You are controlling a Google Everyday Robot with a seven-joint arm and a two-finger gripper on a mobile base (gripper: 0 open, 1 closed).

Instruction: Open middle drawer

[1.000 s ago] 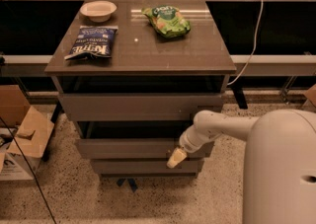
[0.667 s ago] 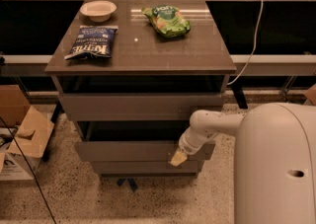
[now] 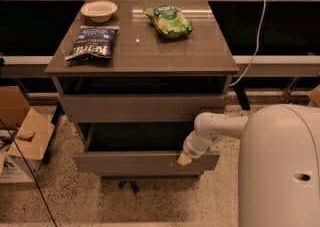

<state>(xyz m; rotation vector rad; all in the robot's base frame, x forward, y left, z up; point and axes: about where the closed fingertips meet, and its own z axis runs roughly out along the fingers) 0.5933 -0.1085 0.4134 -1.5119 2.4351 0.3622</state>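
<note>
The grey-brown cabinet (image 3: 150, 51) has three plain flat drawer fronts stacked. The middle drawer (image 3: 130, 162) is pulled part way out toward me, and its dark inside shows behind the front. My gripper (image 3: 184, 159) rests at the top edge of that drawer front, near its right end, at the tip of my white arm (image 3: 215, 127). The top drawer (image 3: 140, 107) is partly open above it. Only a thin strip of the bottom drawer (image 3: 150, 175) shows under the middle one.
On the cabinet top lie a white bowl (image 3: 99, 10), a blue chip bag (image 3: 92, 42) and a green snack bag (image 3: 169, 21). Cardboard boxes (image 3: 25, 136) stand on the floor at left. My white body (image 3: 280, 166) fills the lower right. A cable (image 3: 257, 36) hangs at right.
The middle drawer has slid further out toward me, while my gripper has hardly moved. The top drawer has not moved.
</note>
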